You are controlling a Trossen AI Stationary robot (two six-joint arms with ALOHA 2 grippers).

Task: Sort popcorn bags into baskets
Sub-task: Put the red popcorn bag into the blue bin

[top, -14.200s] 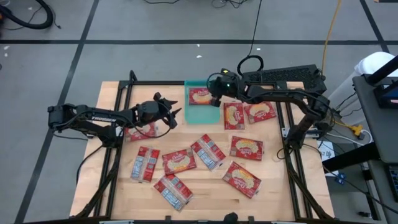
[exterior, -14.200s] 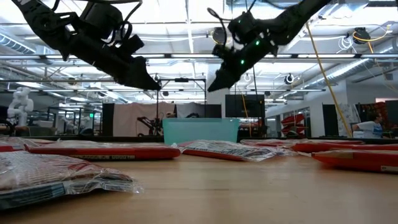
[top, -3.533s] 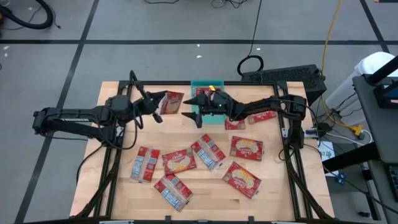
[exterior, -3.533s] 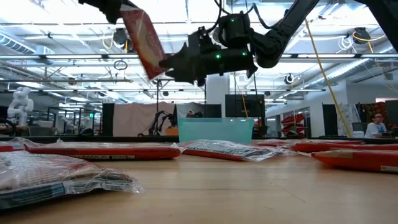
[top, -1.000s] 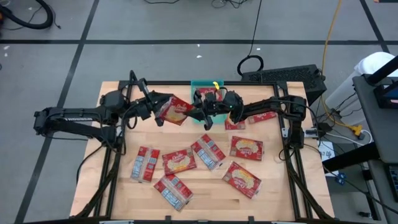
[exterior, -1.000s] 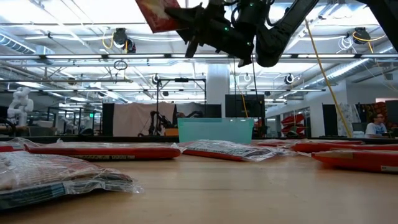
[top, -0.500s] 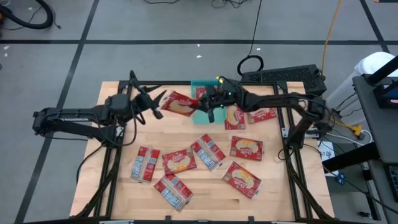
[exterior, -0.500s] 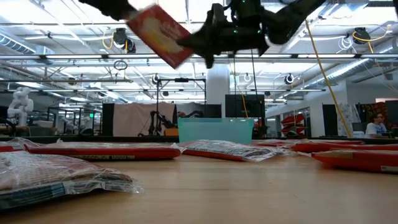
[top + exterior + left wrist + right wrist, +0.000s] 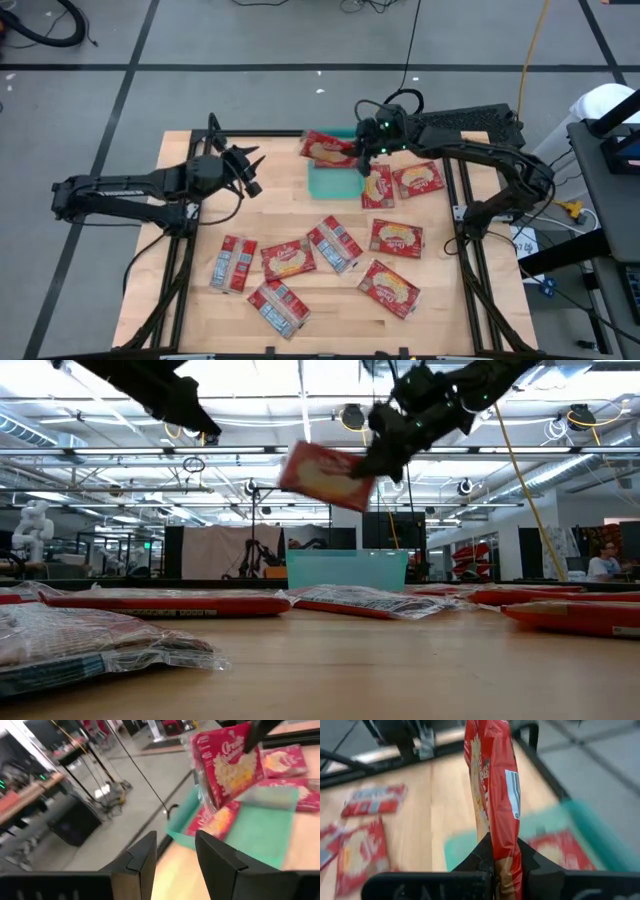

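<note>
The right gripper [image 9: 362, 150] now has the popcorn bag [image 9: 327, 148], its jaws pinched tight on one edge, holding it in the air above the green basket [image 9: 333, 181]. A moment ago both arms held it. The left gripper [image 9: 250, 170] has let go and pulled back over the bench [image 9: 180, 300], jaws open and empty. One bag already lies inside the basket.

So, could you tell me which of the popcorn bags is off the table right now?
The bag clamped in the right tool, held in the air over the teal basket. Another lies in the basket; the rest lie on the table.
</note>
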